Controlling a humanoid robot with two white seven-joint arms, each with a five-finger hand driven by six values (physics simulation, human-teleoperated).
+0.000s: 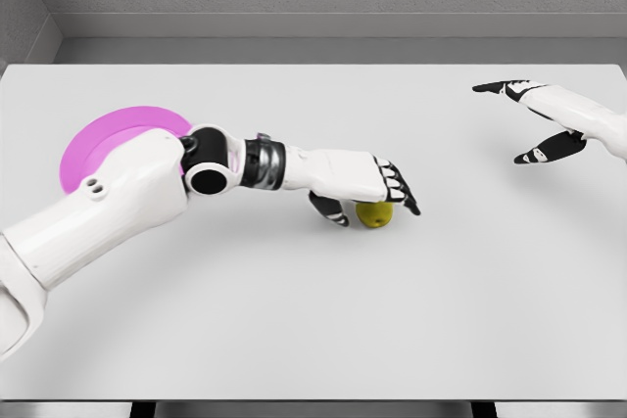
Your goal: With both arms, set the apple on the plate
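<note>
On the white table, the apple at frame centre is covered but not yet gripped by the left hand, fingers half-curled; closure and carriage to the plate, centre left, are judged next, while the right hand, upper right, is held spread and empty.

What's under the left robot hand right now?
A yellow-green apple on the table, partly showing beneath the left robot hand. Its top is covered, so contact is unclear.

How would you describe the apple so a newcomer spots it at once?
Start at the white table; the left hand reaches to its middle. Under that hand's fingers sits the apple, small, round and yellow-green, unlike the flat pink plate far left.
</note>
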